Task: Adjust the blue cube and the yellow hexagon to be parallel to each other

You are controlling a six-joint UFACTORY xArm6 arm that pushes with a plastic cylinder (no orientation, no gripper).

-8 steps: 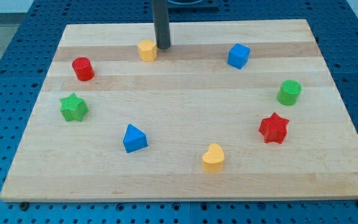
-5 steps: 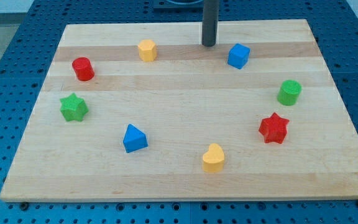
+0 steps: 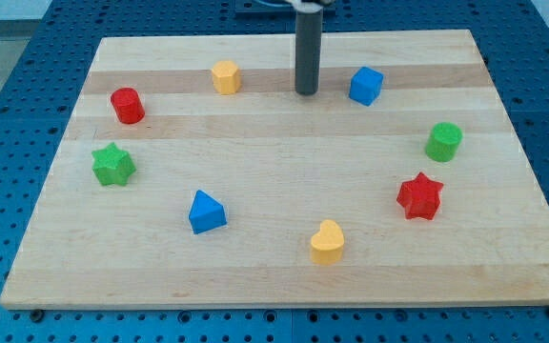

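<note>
The blue cube (image 3: 366,85) sits near the view's top, right of centre. The yellow hexagon (image 3: 225,76) sits near the view's top, left of centre, at about the same height. My tip (image 3: 306,92) rests on the wooden board (image 3: 284,276) between them, closer to the blue cube and a little lower than both. It touches neither block.
A red cylinder (image 3: 127,105) and a green star (image 3: 113,164) lie at the view's left. A blue triangular block (image 3: 205,211) and a yellow heart (image 3: 327,241) lie toward the bottom. A red star (image 3: 419,195) and a green cylinder (image 3: 443,141) lie at the right.
My tip moved from beside the yellow hexagon rightward toward the blue cube, then slightly left and down. No block has visibly moved.
</note>
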